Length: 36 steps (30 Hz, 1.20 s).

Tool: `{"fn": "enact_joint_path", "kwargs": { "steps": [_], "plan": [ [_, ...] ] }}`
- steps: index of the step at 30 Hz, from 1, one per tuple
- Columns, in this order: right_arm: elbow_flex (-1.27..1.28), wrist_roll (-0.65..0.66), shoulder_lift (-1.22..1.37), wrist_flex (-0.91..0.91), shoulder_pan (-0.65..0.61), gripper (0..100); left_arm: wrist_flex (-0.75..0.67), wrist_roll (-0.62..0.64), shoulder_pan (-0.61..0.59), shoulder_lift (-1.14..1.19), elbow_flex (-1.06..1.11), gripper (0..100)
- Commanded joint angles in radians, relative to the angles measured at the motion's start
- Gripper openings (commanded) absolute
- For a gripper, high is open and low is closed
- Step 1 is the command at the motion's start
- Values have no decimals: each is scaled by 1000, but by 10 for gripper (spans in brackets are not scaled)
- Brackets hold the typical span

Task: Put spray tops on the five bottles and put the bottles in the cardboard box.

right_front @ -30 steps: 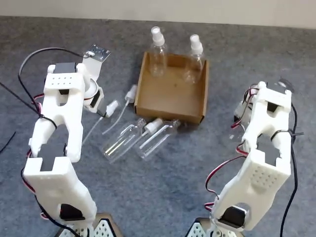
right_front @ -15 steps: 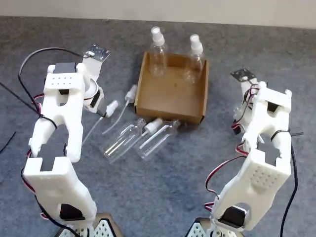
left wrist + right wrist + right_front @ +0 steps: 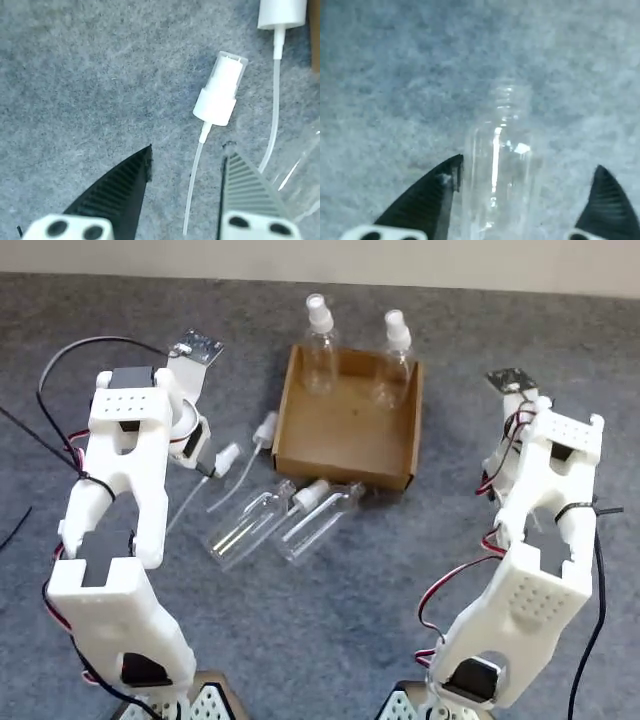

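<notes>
At left, on the grey mat (image 3: 390, 580) beside the cardboard box (image 3: 345, 435), ease the spread-open left gripper (image 3: 188, 149) on to pinch the loose spray top (image 3: 217, 95) by its white cap, not the thin tube between the jaws. At right, centre the wide-open right gripper (image 3: 529, 165) on the uncapped bottle (image 3: 502, 135) between its jaws, clamping gently below the neck.
</notes>
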Motion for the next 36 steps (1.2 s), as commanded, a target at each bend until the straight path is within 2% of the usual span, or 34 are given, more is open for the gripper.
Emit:
{"fn": "enact_joint_path", "kwargs": {
  "steps": [1,7,12,16,23,36],
  "plan": [
    [-104,-15,-36,33,-1,346,-11,-3,-5,-67,-15,210],
    [-262,-21,-71,262,-45,349,-11,-2,-4,-67,-10,210],
    [-283,-80,-64,269,-56,347,-12,-2,-7,-67,-7,210],
    [-255,-84,27,236,-53,347,-12,-2,-2,-62,-7,210],
    [-360,-83,163,274,-62,344,-12,-2,-4,-65,-7,210],
    [-371,-80,180,265,-64,142,-17,-2,-5,-61,-7,210]
  ]
}}
